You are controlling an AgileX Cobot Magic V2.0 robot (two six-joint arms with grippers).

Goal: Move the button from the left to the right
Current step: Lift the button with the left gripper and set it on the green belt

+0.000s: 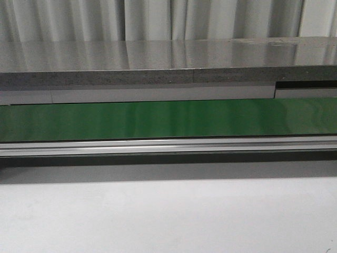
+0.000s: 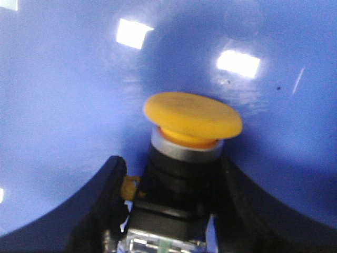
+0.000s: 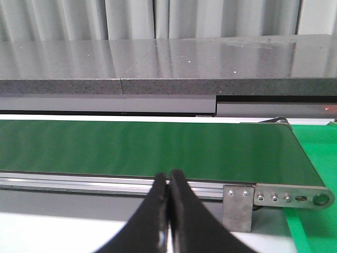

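Left wrist view showed the yellow-capped, black-bodied push button (image 2: 184, 158) lying directly between the left fingers (image 2: 105, 211), apparently clamped at its body (right fingers (image 3: 181, 211) pressed together, empty).

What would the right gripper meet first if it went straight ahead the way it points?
Probably the conveyor: the right gripper, jaws shut, aims at its metal rail with the green belt just beyond. Nothing shows between them, though depth is unclear.
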